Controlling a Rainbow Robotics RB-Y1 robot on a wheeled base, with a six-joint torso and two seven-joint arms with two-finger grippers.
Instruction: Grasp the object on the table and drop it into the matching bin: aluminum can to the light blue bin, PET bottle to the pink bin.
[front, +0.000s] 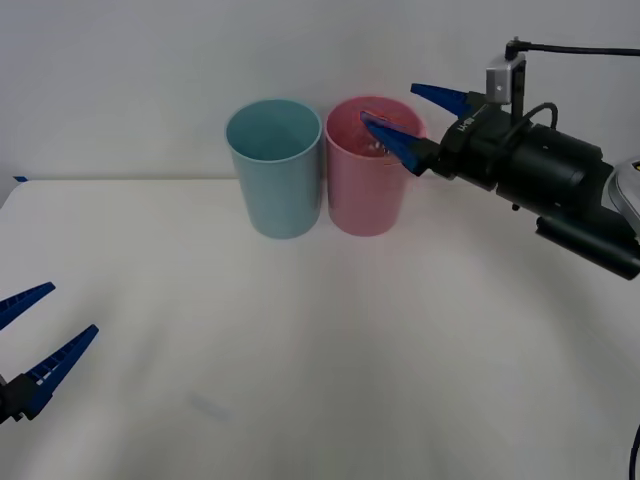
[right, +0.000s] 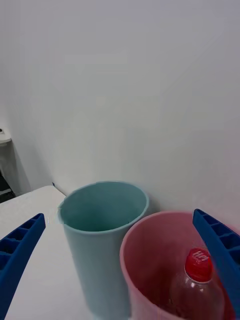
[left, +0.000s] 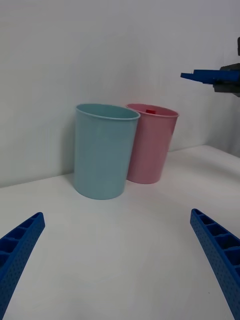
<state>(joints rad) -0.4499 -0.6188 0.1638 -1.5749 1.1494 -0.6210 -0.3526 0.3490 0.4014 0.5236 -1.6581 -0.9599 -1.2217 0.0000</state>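
The PET bottle (right: 197, 287), clear with a red cap, stands inside the pink bin (front: 364, 190); its cap just shows over the rim in the left wrist view (left: 150, 108). My right gripper (front: 413, 118) hangs open above the pink bin's mouth, holding nothing. The light blue bin (front: 275, 170) stands touching the pink bin's left side, and looks empty in the right wrist view (right: 102, 235). Well above the table's near left edge, my left gripper (front: 30, 335) is open. In the left wrist view both the pink bin (left: 150, 150) and the light blue bin (left: 102, 150) stand ahead.
The white table (front: 330, 340) stretches wide in front of the bins, backed by a plain white wall (front: 130, 80). A dark edge of furniture (right: 4, 165) shows beyond the table's far left end.
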